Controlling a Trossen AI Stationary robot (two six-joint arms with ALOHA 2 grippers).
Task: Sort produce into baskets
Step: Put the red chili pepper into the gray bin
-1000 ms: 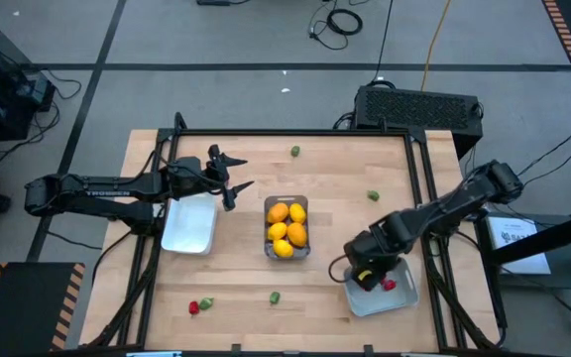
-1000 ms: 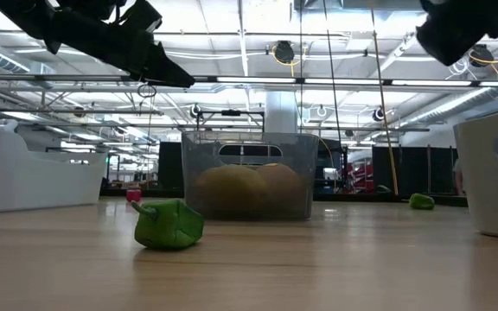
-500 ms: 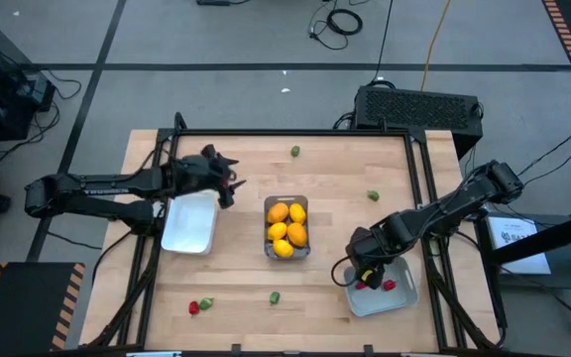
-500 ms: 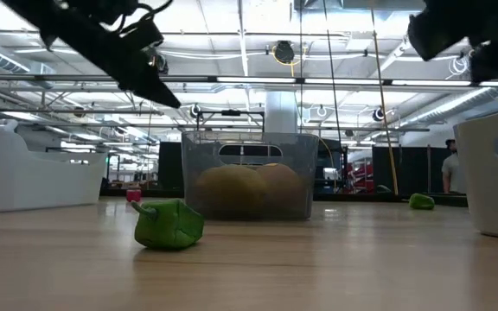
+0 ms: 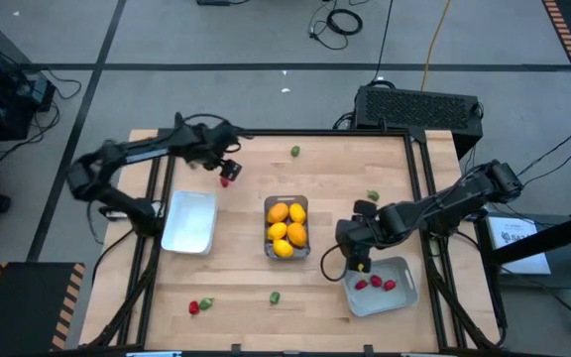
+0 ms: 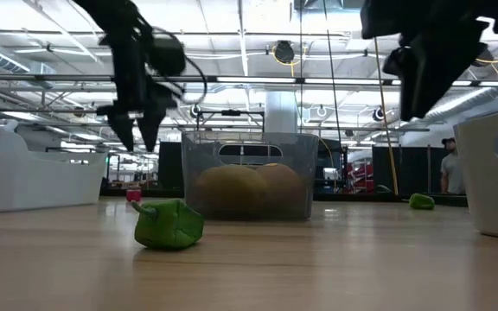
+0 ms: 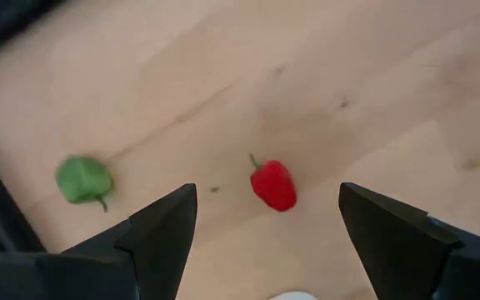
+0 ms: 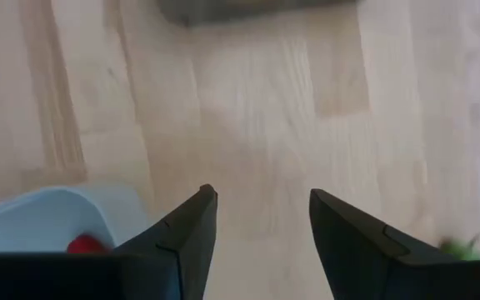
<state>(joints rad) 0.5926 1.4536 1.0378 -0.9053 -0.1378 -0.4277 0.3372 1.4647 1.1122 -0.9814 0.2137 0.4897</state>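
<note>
My left gripper [image 5: 223, 169] [image 6: 137, 138] is open and points down over a red strawberry-like piece [image 5: 225, 181] [image 7: 273, 185] that lies on the table at the far left; its fingers stand above the piece, apart from it. My right gripper [image 5: 351, 254] [image 8: 261, 196] is open and empty above bare table, between the clear bin [image 5: 287, 248] of yellow and orange pieces and the pale grey-blue tray [image 5: 402, 294], which holds three red pieces [image 5: 375, 283]. The white tray [image 5: 188, 220] holds nothing that shows.
Green pieces lie at the far edge [image 5: 294, 151], right of the bin [image 5: 373, 196] and near the front [image 5: 275, 297] [image 6: 169, 225]. A red and a green piece [image 5: 199, 305] lie at the front left. One green piece shows in the left wrist view [image 7: 83, 179].
My left arm has folded up and back toward the far left, and its gripper has tipped to point down above the red piece. My right gripper has gone from over the grey-blue tray toward the table's left and far side; more red pieces now show in that tray.
</note>
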